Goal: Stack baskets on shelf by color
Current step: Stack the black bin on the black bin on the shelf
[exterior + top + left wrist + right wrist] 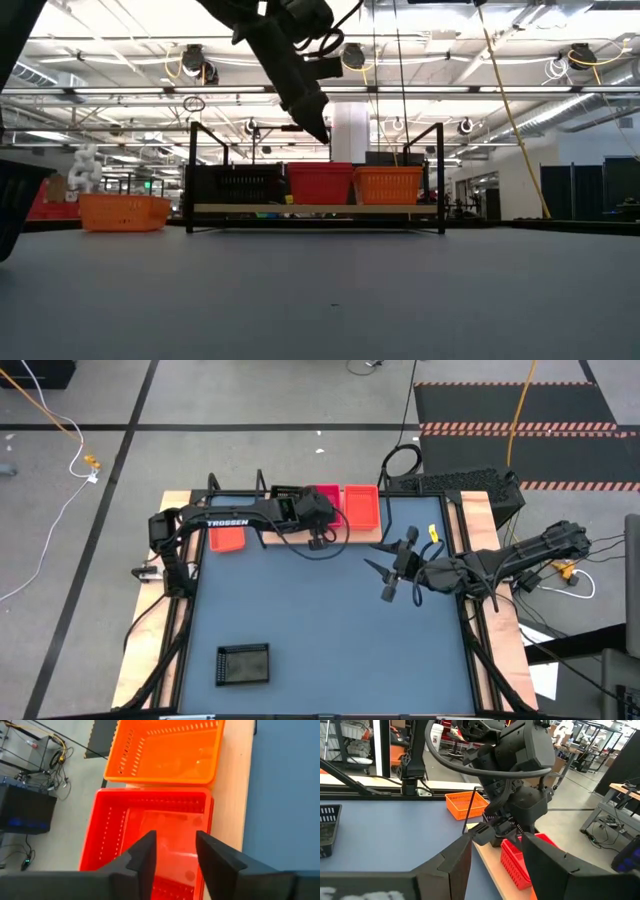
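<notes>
The shelf (262, 532) stands at the table's far edge. It carries a black basket (235, 185), a red basket (320, 183) and an orange basket (388, 185) side by side. My left gripper (175, 845) hovers open and empty straight above the red basket (150, 825), fingers pointing down; it also shows in the high view (320, 510). Another orange basket (227, 538) rests on the table by the shelf's left end. A black basket (243, 663) rests near the table's near edge. My right gripper (383, 570) is open and empty, right of centre.
The shelf's black upright end loops (193, 175) rise at both ends. My left arm (235, 515) lies across the shelf from the left. Blue tabletop (330, 630) lies bare between the shelf and the near black basket. Cables (560, 570) lie beyond the right edge.
</notes>
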`<act>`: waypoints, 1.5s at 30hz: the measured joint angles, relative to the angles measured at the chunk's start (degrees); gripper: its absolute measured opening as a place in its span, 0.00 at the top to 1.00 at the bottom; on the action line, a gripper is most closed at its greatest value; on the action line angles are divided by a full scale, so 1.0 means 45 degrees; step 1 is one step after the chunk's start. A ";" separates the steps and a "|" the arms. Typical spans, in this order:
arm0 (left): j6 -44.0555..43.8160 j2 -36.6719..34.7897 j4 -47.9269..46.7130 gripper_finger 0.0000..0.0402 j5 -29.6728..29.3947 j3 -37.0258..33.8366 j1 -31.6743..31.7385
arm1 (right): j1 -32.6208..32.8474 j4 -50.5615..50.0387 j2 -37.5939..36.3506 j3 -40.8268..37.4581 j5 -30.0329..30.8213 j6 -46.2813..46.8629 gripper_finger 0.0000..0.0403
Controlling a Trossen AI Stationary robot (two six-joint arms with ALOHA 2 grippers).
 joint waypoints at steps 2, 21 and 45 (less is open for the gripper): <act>-0.0037 -0.0008 -0.0078 0.61 -0.0117 -0.0005 -0.0031 | 0.0000 0.0000 0.0000 0.0000 0.0000 -0.0008 0.58; -0.4740 -0.4687 -0.7078 0.52 -0.0939 -0.0543 -0.1611 | -0.0010 0.0017 0.0106 -0.0009 -0.0078 -0.0345 0.58; -1.4215 -1.0248 -0.6350 0.52 -0.5838 -0.8286 -0.9501 | -0.1248 0.3266 1.0021 0.5237 -1.0421 -0.5968 0.58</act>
